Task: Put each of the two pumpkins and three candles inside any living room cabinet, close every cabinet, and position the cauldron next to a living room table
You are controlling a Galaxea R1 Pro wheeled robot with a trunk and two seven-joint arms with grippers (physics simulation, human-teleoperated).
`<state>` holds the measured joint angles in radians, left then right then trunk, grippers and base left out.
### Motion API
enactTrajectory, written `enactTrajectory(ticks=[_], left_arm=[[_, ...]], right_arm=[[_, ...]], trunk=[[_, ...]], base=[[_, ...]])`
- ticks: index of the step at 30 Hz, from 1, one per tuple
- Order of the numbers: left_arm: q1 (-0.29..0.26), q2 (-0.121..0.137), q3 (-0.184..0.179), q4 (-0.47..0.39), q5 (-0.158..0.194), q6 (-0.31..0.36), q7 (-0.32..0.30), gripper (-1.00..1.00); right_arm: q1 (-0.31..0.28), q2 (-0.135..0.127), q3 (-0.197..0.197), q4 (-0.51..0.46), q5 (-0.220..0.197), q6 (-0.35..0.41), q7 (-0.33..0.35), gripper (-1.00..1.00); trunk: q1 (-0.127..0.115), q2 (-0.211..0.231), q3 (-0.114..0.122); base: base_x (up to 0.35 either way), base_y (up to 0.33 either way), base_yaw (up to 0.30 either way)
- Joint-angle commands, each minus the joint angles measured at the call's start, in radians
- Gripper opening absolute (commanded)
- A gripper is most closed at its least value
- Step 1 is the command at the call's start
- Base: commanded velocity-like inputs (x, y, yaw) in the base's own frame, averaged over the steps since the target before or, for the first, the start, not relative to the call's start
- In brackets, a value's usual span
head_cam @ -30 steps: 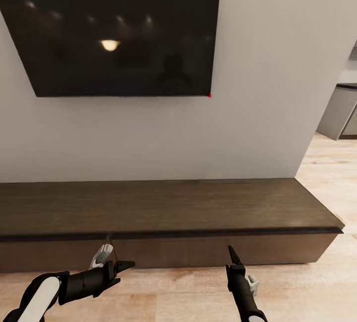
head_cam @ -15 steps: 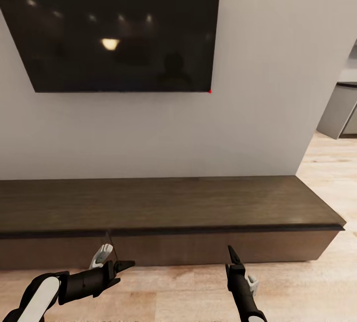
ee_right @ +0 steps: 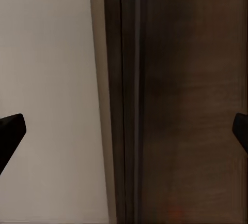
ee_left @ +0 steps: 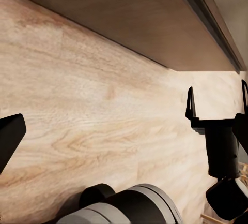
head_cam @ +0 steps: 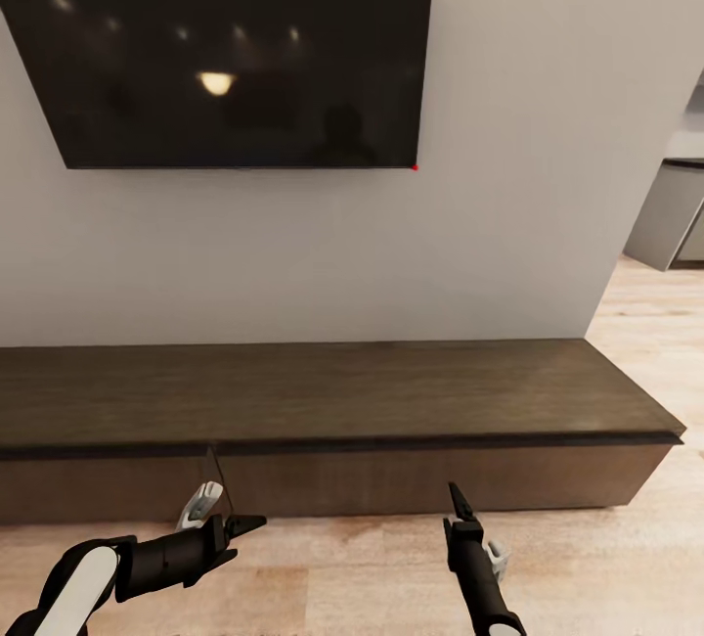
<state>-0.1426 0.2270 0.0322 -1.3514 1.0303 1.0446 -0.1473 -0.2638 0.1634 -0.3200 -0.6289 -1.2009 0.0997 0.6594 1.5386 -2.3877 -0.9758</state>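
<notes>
Overhead, cabinet sits shut against the wall under a television; left gripper and right gripper hover before its front, empty. Both wrist views show fingertips spread wide.

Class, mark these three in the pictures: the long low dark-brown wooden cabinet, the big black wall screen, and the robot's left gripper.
Long low dark-brown wooden cabinet [head_cam: 323, 391]: head view, flat top.
Big black wall screen [head_cam: 235, 39]: head view, glass middle.
Left gripper [head_cam: 227, 509]: head view, between fingertips.
</notes>
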Motion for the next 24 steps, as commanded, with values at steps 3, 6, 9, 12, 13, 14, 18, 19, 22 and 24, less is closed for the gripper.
enactTrajectory(ticks=[3,6,9,12,13,14,18,19,22,24], left_arm=[[0.0,0.0,0.0,0.0,0.001,0.0,0.0,1.0],[0.0,0.0,0.0,0.0,0.001,0.0,0.0,1.0],[0.0,0.0,0.0,0.0,0.001,0.0,0.0,1.0],[0.0,0.0,0.0,0.0,0.001,0.0,0.0,1.0],[0.0,0.0,0.001,0.0,0.001,0.0,0.0,1.0],[0.0,0.0,0.0,0.0,0.001,0.0,0.0,1.0],[0.0,0.0,0.0,0.0,0.001,0.0,0.0,1.0],[0.0,0.0,0.0,0.0,0.001,0.0,0.0,1.0],[0.0,0.0,0.0,0.0,0.001,0.0,0.0,1.0],[0.0,0.0,0.0,0.0,0.001,0.0,0.0,1.0]], right_arm=[[0.0,-0.002,0.023,0.001,0.0,-0.001,-0.001,1.0],[0.0,-0.002,0.035,0.005,0.0,-0.001,-0.001,1.0],[0.0,-0.002,0.039,0.01,0.0,-0.001,-0.001,1.0],[0.0,-0.002,0.04,0.012,0.0,-0.002,-0.001,1.0],[0.0,-0.002,0.041,0.012,0.0,-0.002,-0.001,1.0],[0.0,-0.002,0.041,0.012,0.0,-0.002,-0.001,1.0],[0.0,-0.002,0.041,0.012,0.0,-0.002,-0.001,1.0],[0.0,-0.002,0.041,0.012,0.0,-0.002,-0.001,1.0],[0.0,-0.002,0.041,0.012,-0.001,-0.001,-0.001,1.0],[0.0,-0.002,0.041,0.012,-0.002,-0.001,-0.001,1.0]], trunk=[[0.012,-0.021,-0.009],[0.023,-0.042,-0.019],[0.027,-0.049,-0.022],[0.027,-0.049,-0.022],[0.027,-0.049,-0.022],[0.027,-0.049,-0.022],[0.027,-0.049,-0.022],[0.027,-0.049,-0.022],[0.027,-0.049,-0.022],[0.027,-0.049,-0.022]], base=[[0.0,0.0,0.0],[0.0,0.0,0.0],[0.0,0.0,0.0],[0.0,0.0,0.0],[0.0,0.0,0.0],[0.026,0.0,0.0],[0.177,0.0,0.0],[0.278,0.0,0.0],[0.308,0.0,0.0],[0.32,0.0,0.0]])
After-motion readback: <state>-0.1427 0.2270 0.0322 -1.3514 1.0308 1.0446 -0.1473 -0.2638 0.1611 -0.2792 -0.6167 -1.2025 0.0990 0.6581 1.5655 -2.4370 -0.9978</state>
